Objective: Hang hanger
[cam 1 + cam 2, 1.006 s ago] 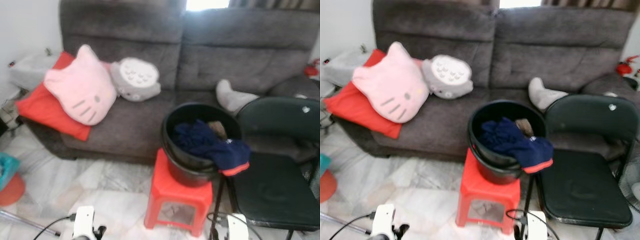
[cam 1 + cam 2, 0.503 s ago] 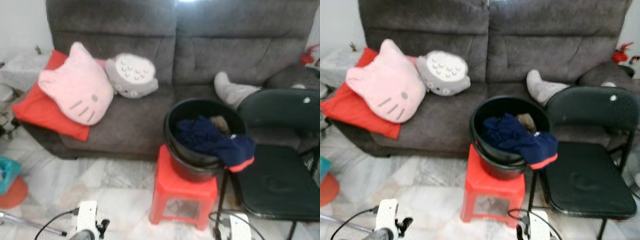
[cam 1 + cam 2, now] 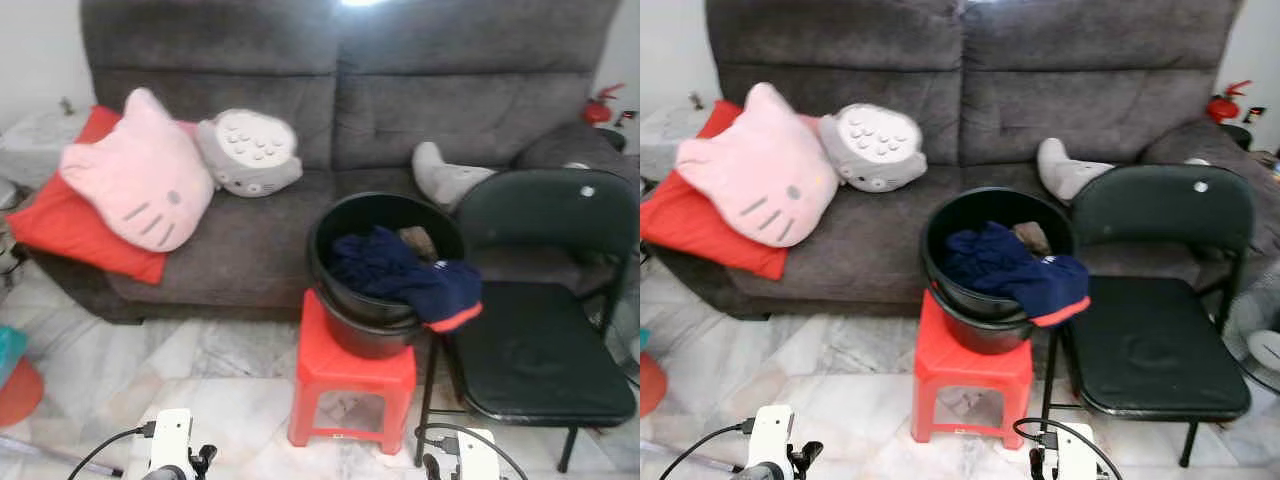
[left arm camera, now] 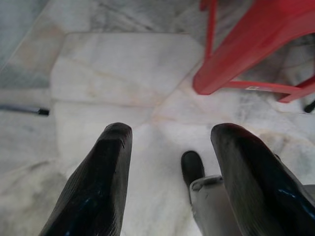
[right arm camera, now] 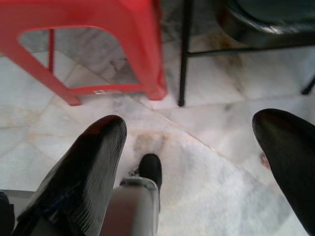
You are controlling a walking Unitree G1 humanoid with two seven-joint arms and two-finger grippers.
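One black bucket (image 3: 385,268) holding navy clothing (image 3: 400,278) on one red stool (image 3: 352,383); one folding chair (image 3: 540,330). Left gripper (image 4: 170,177) and right gripper (image 5: 194,162) hang low, fingers spread, empty.

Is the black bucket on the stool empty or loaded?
Loaded: dark blue clothing fills the black bucket and spills over its rim.

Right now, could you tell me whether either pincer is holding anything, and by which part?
Nothing is held: the left pincer and right pincer are both open above bare floor.
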